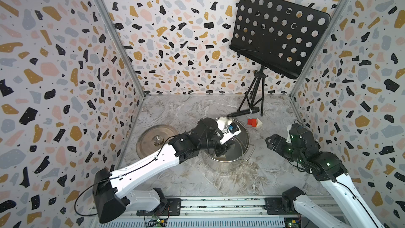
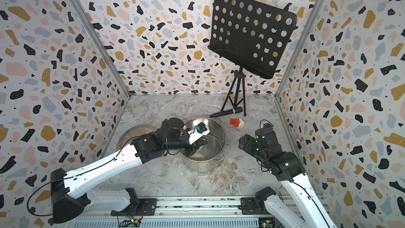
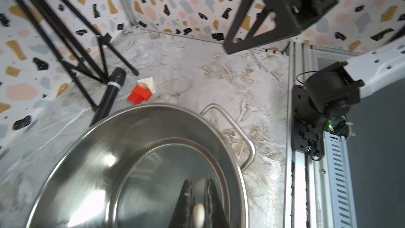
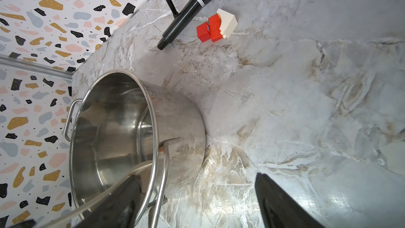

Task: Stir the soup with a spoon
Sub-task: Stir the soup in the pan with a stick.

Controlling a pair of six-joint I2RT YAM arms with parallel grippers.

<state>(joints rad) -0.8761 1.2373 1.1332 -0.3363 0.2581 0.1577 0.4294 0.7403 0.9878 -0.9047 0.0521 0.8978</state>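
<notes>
The steel pot (image 1: 240, 146) (image 2: 215, 141) stands mid-table, its inside bare shiny metal (image 3: 98, 161); no soup shows. My left gripper (image 1: 221, 150) (image 3: 199, 182) reaches over the pot from the left. It is shut on the spoon (image 3: 198, 212), whose cream-white handle shows as a blurred strip between the two dark fingers. Most of the spoon is hidden by the arm. My right gripper (image 1: 269, 143) (image 4: 197, 176) hangs open above the table just right of the pot's side handle (image 4: 163, 178), holding nothing.
The pot's steel lid (image 1: 153, 138) lies left of the pot, partly under the left arm. Behind the pot lie a black microphone (image 1: 243, 112) and red and white blocks (image 1: 254, 122). A black music stand (image 1: 278, 31) on a tripod stands back right.
</notes>
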